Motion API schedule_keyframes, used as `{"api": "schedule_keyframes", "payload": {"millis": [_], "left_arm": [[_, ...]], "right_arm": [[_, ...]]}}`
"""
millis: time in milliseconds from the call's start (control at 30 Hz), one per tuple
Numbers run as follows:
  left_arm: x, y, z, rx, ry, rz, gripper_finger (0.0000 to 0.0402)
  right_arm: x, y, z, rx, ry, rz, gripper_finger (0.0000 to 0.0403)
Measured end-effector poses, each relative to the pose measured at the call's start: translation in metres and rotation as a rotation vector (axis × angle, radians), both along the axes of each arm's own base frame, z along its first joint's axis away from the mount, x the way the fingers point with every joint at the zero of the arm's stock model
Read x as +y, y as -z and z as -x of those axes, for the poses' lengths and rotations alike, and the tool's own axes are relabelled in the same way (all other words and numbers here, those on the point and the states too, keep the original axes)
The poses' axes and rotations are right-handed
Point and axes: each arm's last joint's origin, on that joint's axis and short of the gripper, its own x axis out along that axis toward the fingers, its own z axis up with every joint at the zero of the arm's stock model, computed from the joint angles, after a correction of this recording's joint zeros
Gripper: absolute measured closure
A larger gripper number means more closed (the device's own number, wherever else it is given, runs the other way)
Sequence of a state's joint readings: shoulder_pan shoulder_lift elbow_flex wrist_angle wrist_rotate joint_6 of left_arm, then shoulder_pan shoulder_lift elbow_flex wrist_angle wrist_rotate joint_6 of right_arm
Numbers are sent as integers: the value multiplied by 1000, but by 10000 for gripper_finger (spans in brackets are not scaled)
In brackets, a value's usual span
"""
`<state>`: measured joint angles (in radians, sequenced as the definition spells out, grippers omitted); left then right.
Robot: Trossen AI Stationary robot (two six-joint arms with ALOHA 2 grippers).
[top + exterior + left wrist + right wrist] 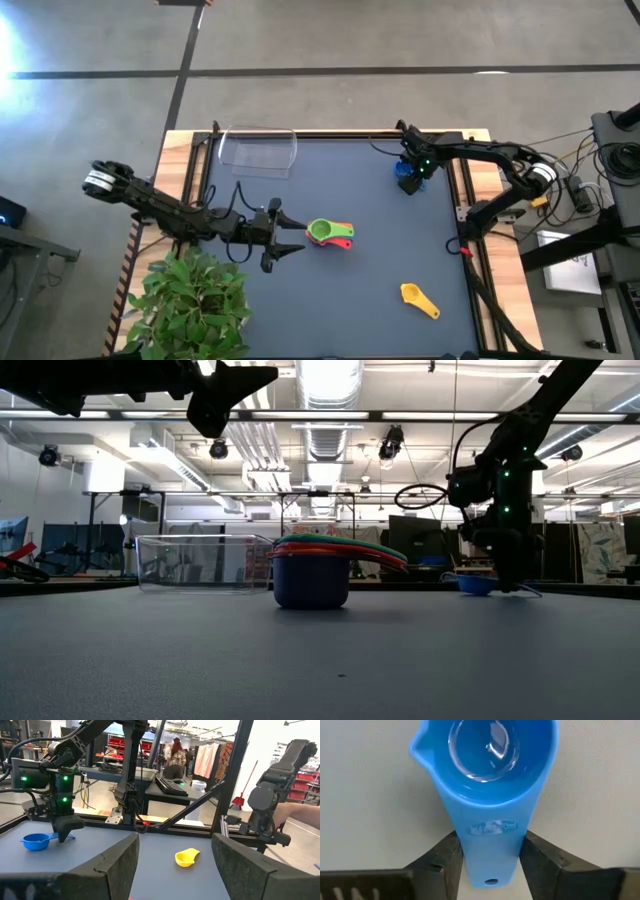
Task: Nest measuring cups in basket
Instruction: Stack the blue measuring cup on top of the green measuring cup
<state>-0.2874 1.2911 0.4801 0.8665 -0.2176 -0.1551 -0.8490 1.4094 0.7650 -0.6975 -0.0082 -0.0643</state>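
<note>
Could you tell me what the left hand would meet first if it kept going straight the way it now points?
Probably the stack of cups, which lies just ahead of the left hand in the high view. The hand hangs above the table, though, so it might pass over them.

The left dark two-finger claw (292, 237) is hovering with fingers partly open, pointing toward three o'clock. The right dark claw (409, 180) is reaching down at the one o'clock corner, its fingers (445, 860) pressing a handle's sides.
</note>
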Motion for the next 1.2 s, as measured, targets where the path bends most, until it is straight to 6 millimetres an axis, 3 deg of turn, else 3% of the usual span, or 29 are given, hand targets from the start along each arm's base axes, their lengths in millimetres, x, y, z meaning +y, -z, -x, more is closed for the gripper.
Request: {"api": "schedule_keyframes", "payload": {"millis": [200, 400, 867, 1200], "left_arm": [[0, 0, 0, 0, 0, 0, 169], [0, 0, 0, 0, 0, 0, 169], [0, 0, 0, 2, -5, 25, 169], [1, -7, 3, -37, -7, 39, 169]], "right_arm": [[5, -6, -3, -19, -14, 19, 253], [24, -24, -14, -87, -43, 67, 246], [112, -74, -50, -349, -183, 87, 248], [169, -124, -104, -466, -368, 155, 246]]}}
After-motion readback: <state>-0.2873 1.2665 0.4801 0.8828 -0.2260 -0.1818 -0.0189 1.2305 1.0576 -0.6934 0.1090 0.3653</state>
